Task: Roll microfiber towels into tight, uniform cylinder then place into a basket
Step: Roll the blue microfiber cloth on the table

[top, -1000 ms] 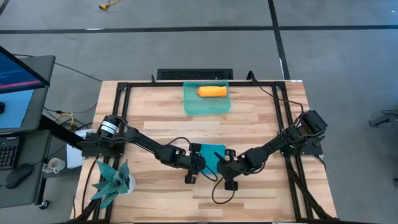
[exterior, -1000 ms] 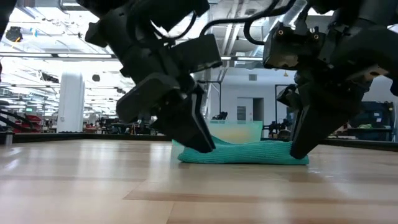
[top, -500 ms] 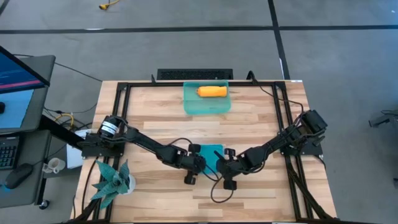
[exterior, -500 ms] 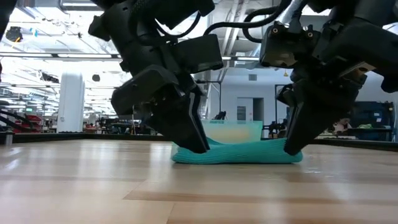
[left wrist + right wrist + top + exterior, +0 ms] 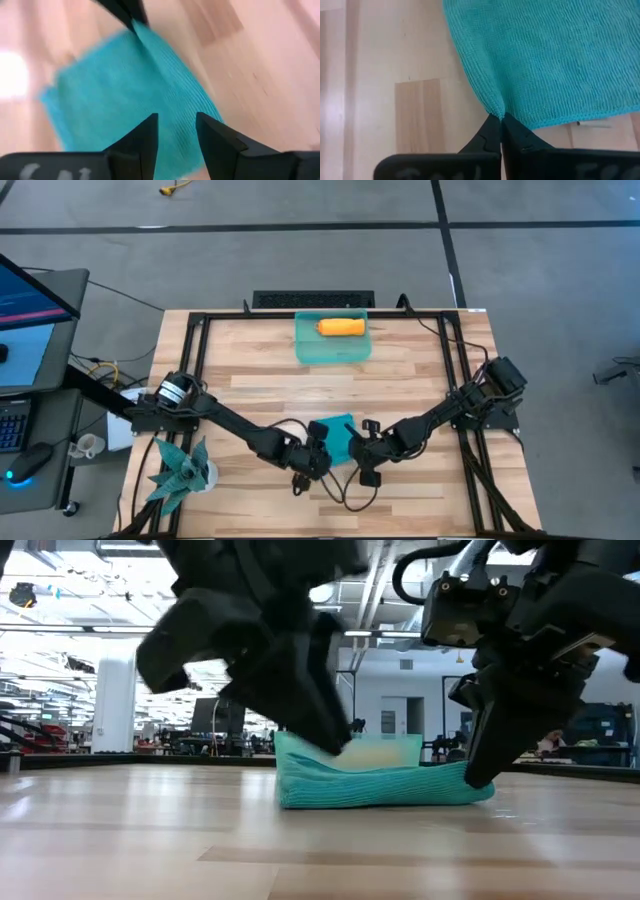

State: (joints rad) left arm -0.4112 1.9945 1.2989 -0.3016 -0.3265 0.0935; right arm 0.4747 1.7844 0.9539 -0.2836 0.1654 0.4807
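I see the teal towel (image 5: 336, 436) folded on the table (image 5: 420, 370) near its front middle. My right tool (image 5: 500, 119) pinches its corner; my left tool (image 5: 176, 131) hovers above it, fingers parted. The orange towel (image 5: 341, 327) lies rolled in the basket (image 5: 332, 352).

Open wood lies between the basket (image 5: 333, 347) and the teal towel (image 5: 335, 435) — both arms crowd that towel.

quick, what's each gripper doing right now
left gripper: open, holding nothing, above the teal towel
right gripper: shut on the teal towel's corner
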